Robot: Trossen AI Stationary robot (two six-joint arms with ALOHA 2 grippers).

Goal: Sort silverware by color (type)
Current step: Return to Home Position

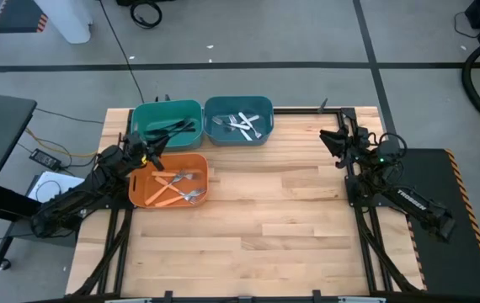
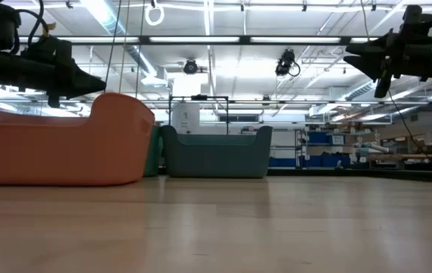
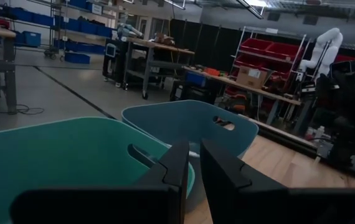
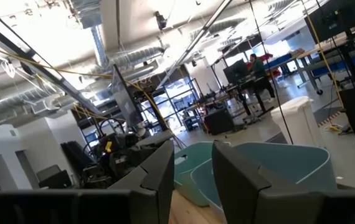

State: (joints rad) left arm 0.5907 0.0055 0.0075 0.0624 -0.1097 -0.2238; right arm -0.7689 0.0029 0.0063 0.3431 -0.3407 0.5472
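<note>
Your silverware already lies sorted: black forks [image 1: 175, 128] in the green bin [image 1: 142, 115], silver forks [image 1: 242, 124] in the blue bin [image 1: 261, 105], orange-handled forks [image 1: 175, 187] in the orange bin [image 1: 138, 195], none loose on the bench [image 1: 282, 227]. The left gripper [image 1: 157, 145] hangs over the green bin's near edge, jaws a narrow gap apart and empty, while the right gripper [image 1: 331, 138] waits at the bench's right side, jaws spread and empty. The sorting looks finished, so your next move is likely just parking both arms.

silverware [image 1: 178, 187] sorted in three bins [image 1: 206, 195]

Three bins clustered on the wooden bench [image 1: 274, 219]: black forks [image 1: 173, 129] in green, silver forks [image 1: 242, 124] in blue, orange-handled forks [image 1: 177, 187] in orange.
</note>
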